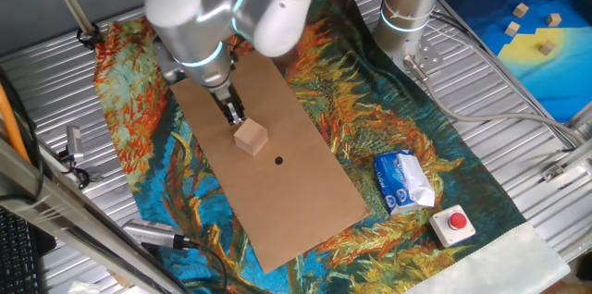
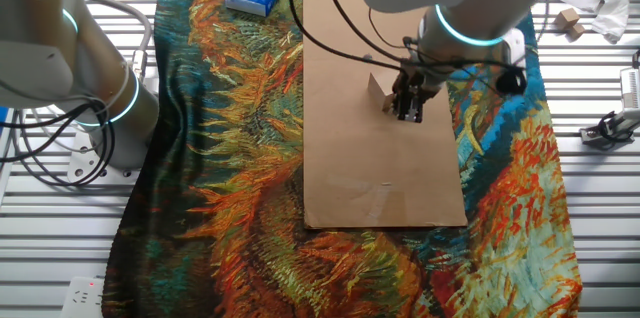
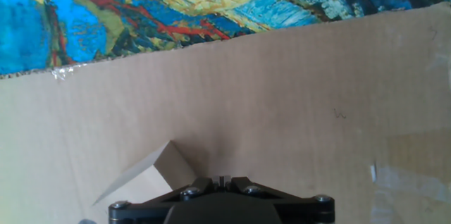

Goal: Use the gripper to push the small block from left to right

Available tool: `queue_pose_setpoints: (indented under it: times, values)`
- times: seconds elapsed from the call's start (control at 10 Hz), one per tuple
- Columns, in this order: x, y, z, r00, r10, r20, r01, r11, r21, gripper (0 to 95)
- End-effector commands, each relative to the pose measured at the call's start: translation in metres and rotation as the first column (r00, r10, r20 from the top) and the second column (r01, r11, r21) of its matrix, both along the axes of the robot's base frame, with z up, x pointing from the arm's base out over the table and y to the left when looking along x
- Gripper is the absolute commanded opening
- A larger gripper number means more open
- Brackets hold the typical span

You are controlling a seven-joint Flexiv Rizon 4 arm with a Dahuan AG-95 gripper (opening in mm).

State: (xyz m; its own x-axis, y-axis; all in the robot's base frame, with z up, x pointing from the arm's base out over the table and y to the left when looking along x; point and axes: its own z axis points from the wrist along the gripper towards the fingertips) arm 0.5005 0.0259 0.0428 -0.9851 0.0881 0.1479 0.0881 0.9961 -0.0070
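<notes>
Our pincer [image 1: 235, 115] points down at the brown cardboard sheet [image 1: 305, 192], its black tip touching or nearly touching the upper-left face of the small block [image 1: 250, 136]. In the other fixed view the pincer [image 2: 409, 110] stands just beside the small block [image 2: 381, 92], which is partly hidden behind it. We see the fingers drawn together into one narrow tip, clenched and holding nothing. In the hand view only the black base of the pincer [image 3: 222, 182] shows at the bottom edge, with the small block [image 3: 151, 175] just to its left on the cardboard sheet [image 3: 296, 104].

The block sits on the upper half of the sheet, near a small dark dot [image 1: 278, 159] marked on the cardboard. The sheet lies on a colourful painted cloth [image 1: 139, 100] spread over the ribbed metal tabletop [image 1: 37, 63]. A white-and-blue carton [image 1: 403, 181] and a red button [image 1: 455, 224] rest on the cloth, well apart from the block.
</notes>
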Motion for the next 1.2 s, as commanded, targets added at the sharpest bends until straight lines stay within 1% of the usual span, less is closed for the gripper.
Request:
queue_pose_setpoints:
  times: [0.1,0.2,0.3,0.4,0.9,1.0,1.2]
  values:
    - [-0.001,-0.001,-0.003,0.998,0.01,0.06,-0.007,0.999,-0.041,0.0]
    - [-0.001,-0.001,-0.005,0.997,-0.002,0.078,0.005,0.999,-0.035,0.0]
    - [-0.001,-0.001,-0.005,0.996,-0.013,0.088,0.016,0.999,-0.035,0.0]
    - [-0.001,-0.001,-0.005,0.996,-0.019,0.091,0.022,0.999,-0.033,0.0]
    - [0.002,0.004,-0.006,0.995,-0.035,0.091,0.037,0.999,-0.019,0.0]
    - [0.003,0.006,-0.006,0.995,-0.04,0.09,0.041,0.999,-0.011,0.0]
    - [0.008,0.012,-0.006,0.995,-0.054,0.086,0.055,0.998,-0.009,0.0]
